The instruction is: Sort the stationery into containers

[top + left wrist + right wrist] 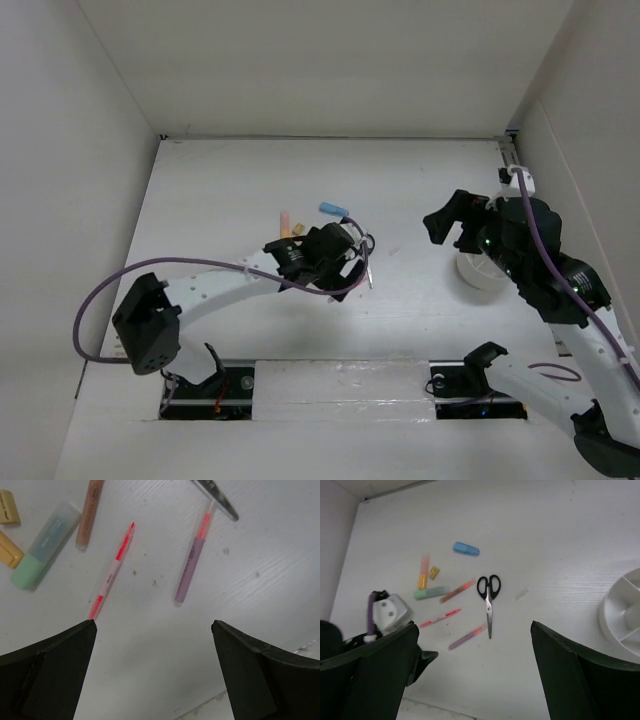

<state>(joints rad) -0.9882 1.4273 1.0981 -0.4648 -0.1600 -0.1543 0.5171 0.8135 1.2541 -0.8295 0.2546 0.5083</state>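
The stationery lies mid-table. In the right wrist view I see black-handled scissors (489, 600), a light-blue marker (466, 549), a yellow-orange marker (423, 573), a tiny yellow-black piece (434, 572), a mint-green marker (432, 593), an orange-brown pen (457, 591), a pink-red pen (440, 618) and a purple pen (467, 637). The white divided cup (625, 611) is at the right edge. My left gripper (154, 625) is open and empty, low over the table, just short of the pink-red pen (111, 572) and the purple pen (191, 565). My right gripper (474, 626) is open and empty, held high beside the cup (478, 272).
The table sits in a white-walled box with walls at left, back and right. My left arm (220, 280) reaches in from the near left and hides most of the stationery in the top view; the light-blue marker (333, 210), the yellow-orange marker (286, 220), the tiny yellow-black piece and part of the scissors show.
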